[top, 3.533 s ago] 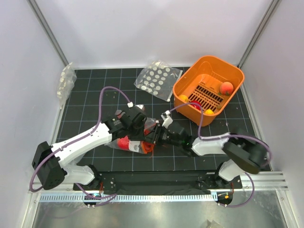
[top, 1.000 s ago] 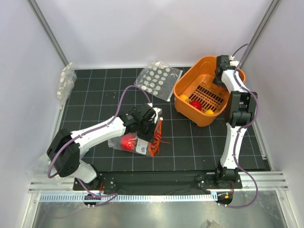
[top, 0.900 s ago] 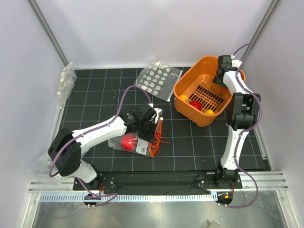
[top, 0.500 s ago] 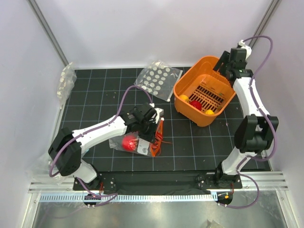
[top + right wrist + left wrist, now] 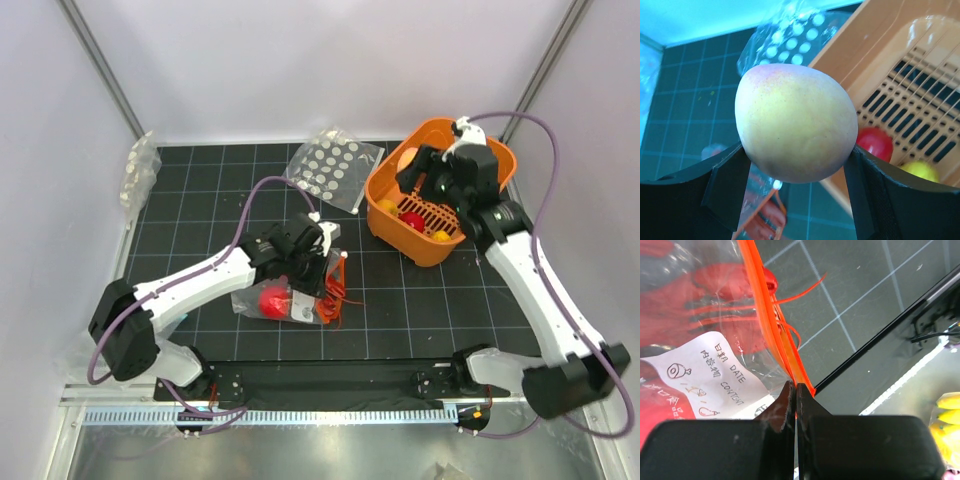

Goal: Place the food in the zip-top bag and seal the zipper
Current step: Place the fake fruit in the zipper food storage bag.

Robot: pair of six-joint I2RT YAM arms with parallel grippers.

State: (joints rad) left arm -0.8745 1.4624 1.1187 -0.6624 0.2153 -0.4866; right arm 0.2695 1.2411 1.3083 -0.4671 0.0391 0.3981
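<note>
grips the zipper [image 5: 765,315] of the bag [image 5: 250,303], mid-mat, in the clenched left gripper [image 5: 794,390]; holds a peach [image 5: 795,115] in the right gripper [image 5: 796,152] above the basket [image 5: 385,175]. risks sealing over tentacles [image 5: 800,287] poking past the mouth, or dropping the peach at a seemingly narrow opening. leaves bare mat [image 5: 420,300] between basket and bag for the carry.

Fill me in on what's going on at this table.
The left gripper is shut on the zipper of the bag, which lies on the mat with red food inside and thin tentacles poking out of its mouth. The right gripper holds a fruit over the basket.
</note>
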